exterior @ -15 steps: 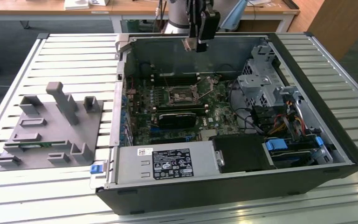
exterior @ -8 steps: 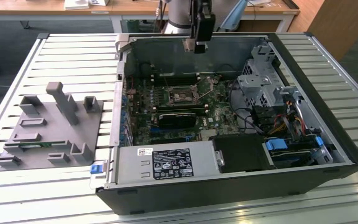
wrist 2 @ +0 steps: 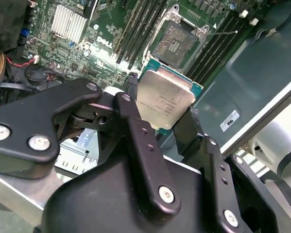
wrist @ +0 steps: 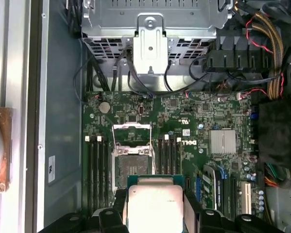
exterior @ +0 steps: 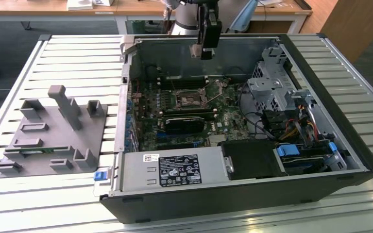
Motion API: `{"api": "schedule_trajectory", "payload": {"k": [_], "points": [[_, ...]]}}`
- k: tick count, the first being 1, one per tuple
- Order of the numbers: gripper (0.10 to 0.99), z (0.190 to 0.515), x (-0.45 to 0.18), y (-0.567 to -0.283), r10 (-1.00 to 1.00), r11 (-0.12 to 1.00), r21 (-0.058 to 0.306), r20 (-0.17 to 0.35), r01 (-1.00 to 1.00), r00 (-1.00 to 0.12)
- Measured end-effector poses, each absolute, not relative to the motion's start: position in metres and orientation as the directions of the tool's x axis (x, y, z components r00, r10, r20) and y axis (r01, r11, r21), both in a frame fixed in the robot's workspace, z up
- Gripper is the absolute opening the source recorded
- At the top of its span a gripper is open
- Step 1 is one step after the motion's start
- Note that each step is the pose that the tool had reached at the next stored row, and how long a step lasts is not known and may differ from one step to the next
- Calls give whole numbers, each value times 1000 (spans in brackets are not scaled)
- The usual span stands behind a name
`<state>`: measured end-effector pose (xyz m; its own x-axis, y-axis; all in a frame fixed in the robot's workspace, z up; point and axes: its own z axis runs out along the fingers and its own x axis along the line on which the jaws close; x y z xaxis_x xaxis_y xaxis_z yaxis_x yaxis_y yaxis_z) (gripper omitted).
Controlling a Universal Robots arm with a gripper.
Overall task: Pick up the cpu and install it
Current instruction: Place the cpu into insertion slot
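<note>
End effector (exterior: 205,48) poised over the open computer case (exterior: 238,199) on the slatted surface (exterior: 76,63), and it's clamped on the cpu (wrist 2: 164,99), silver top showing between the black fingers (wrist 2: 131,114), chip up in the air over the green motherboard (wrist: 184,121), bare socket (wrist: 132,167) underneath

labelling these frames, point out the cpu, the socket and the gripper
cpu (wrist: 155,204), first wrist view, middle of its silver top
socket (wrist: 131,169), first wrist view, its dark contact bed
gripper (wrist 2: 161,104), second wrist view, midway between its fingertips
</note>
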<state>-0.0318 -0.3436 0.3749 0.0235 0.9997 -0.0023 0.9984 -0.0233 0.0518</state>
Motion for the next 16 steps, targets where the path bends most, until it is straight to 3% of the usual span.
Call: {"api": "schedule_trajectory", "payload": {"k": [16], "points": [[541,346,-32,-344,1000,-6,52,-2,999,6]]}}
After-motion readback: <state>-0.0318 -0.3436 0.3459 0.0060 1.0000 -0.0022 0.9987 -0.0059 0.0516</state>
